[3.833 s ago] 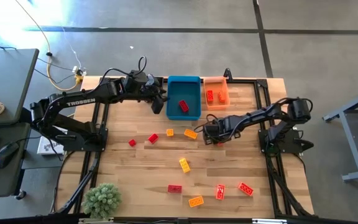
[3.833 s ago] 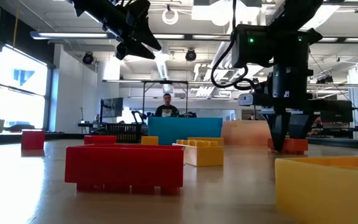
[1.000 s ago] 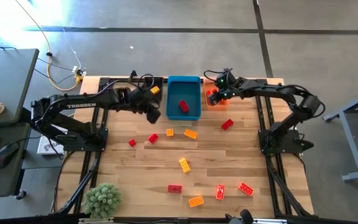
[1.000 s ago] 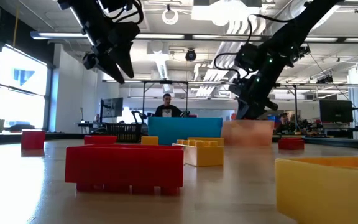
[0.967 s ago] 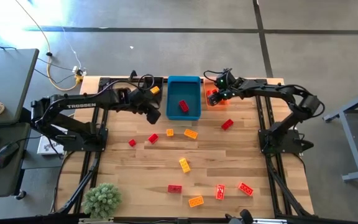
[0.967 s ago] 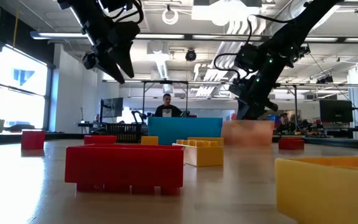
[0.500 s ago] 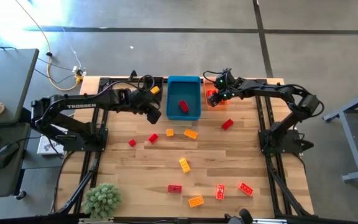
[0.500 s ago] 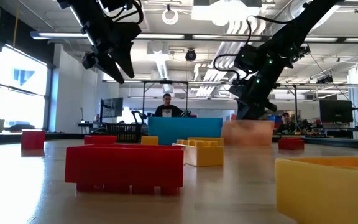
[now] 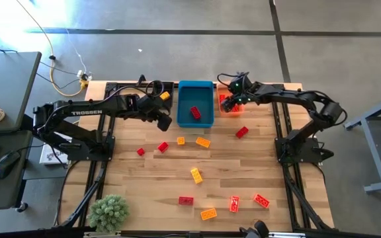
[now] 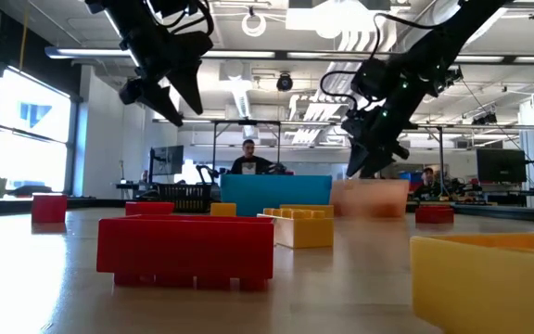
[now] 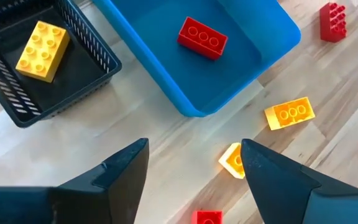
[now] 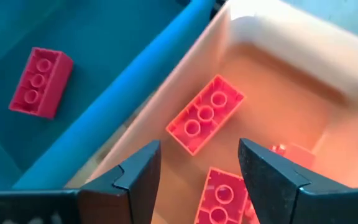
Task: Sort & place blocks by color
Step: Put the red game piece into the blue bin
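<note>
My left gripper (image 9: 165,120) (image 11: 194,146) is open and empty, hovering above the table between the black bin (image 9: 152,88) and the blue bin (image 9: 206,104). A yellow block (image 11: 41,42) lies in the black bin and a red block (image 11: 202,37) in the blue bin. My right gripper (image 9: 229,103) (image 12: 197,148) is open above the orange bin (image 9: 238,89), where red blocks (image 12: 205,114) lie flat on the bin's floor. Loose blocks lie on the table: red (image 9: 163,147), orange (image 9: 203,141), red (image 9: 242,132), yellow (image 9: 196,175).
More blocks lie toward the near edge: red (image 9: 186,200), orange (image 9: 208,213), red (image 9: 262,200), red. A small green plant (image 9: 108,213) stands at the near left corner. A person (image 10: 249,158) sits far behind the table. Bare wood lies between the bins and the loose blocks.
In the low view my left gripper's fingers stand wider apart than half a second ago. My right gripper has risen a little over the orange bin. Over the last few seconds a red block has moved from the table into the orange bin.
</note>
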